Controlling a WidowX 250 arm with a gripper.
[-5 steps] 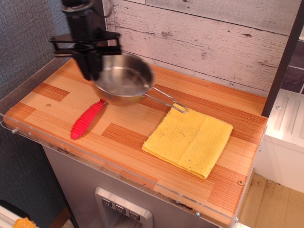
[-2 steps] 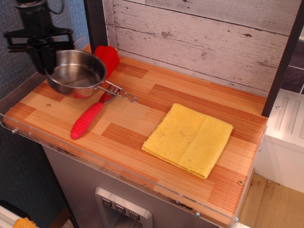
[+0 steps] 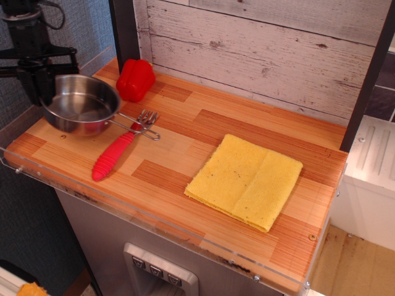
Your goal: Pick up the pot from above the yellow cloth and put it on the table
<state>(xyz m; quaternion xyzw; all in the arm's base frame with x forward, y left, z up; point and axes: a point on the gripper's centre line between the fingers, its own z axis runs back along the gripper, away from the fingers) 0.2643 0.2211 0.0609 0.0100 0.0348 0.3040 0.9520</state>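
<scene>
Pot at the table's far-left end, black gripper clamped on its left rim; can't tell if the base touches the wood. Its wire handle lies across the tines of a red-handled fork, red pepper just behind. One of each; yellow cloth well apart on the right, bare

Shiny steel pot, matt cloth

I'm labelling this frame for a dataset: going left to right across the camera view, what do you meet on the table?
Hand at the pot's rim, pot, red-handled fork, red pepper, yellow cloth.
</scene>
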